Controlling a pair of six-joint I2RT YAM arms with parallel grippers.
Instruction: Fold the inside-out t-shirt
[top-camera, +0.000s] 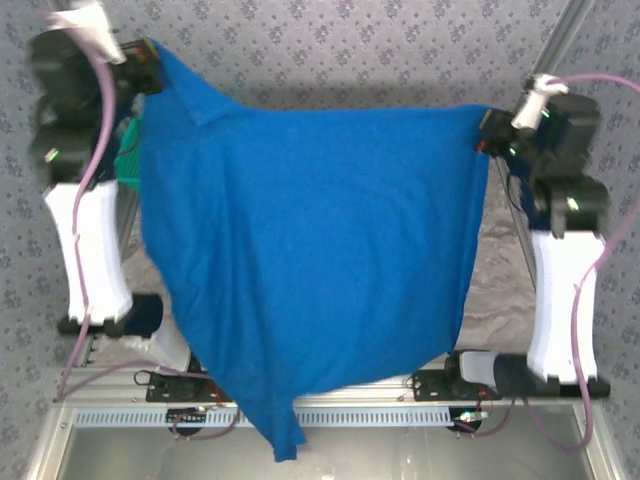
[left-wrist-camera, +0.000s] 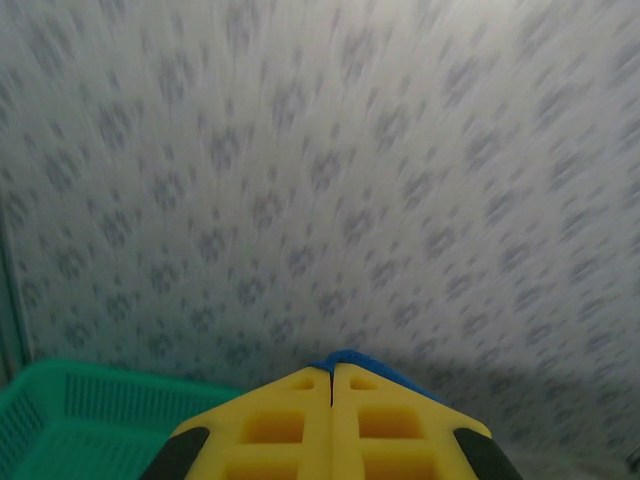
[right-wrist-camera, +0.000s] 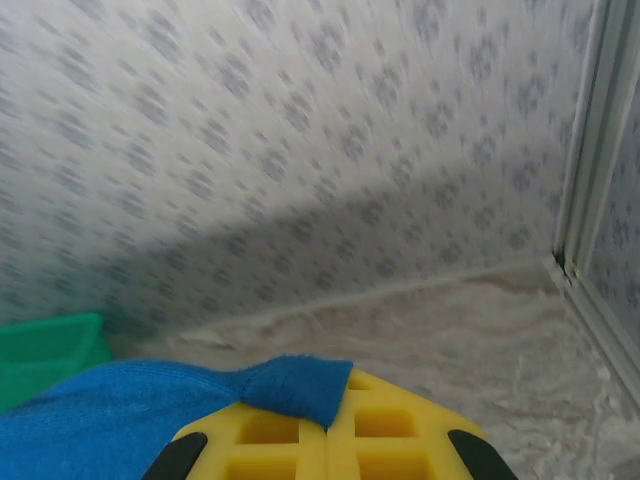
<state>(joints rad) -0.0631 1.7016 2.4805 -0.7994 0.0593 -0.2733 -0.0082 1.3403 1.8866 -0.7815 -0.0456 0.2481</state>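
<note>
- Top external: royal-blue short-sleeved cotton t-shirt (top-camera: 310, 250) hangs spread out like a sheet between the two raised arms, above the table. Left gripper (top-camera: 147, 68) pinches its upper left corner, right gripper (top-camera: 486, 136) its upper right corner. The lower edge droops over the arm bases, and one point hangs past the near rail. Teal plastic mesh basket (top-camera: 127, 152) peeks out beside the t-shirt's left edge.
- Left wrist: left gripper (left-wrist-camera: 331, 372), yellow fingers (left-wrist-camera: 270, 425) pressed together, a thin strip of blue t-shirt (left-wrist-camera: 352, 359) clamped at the tips. Basket (left-wrist-camera: 70, 420) low left, grey-patterned wall (left-wrist-camera: 320, 180) behind.
- Right wrist: right gripper (right-wrist-camera: 328, 425), yellow fingers (right-wrist-camera: 390, 425) closed on a folded corner of t-shirt (right-wrist-camera: 120, 420), which drapes off to the left. Basket (right-wrist-camera: 45, 350) at left, pale crumpled table cover (right-wrist-camera: 450, 330) below, metal frame post (right-wrist-camera: 590, 150) at right.
</note>
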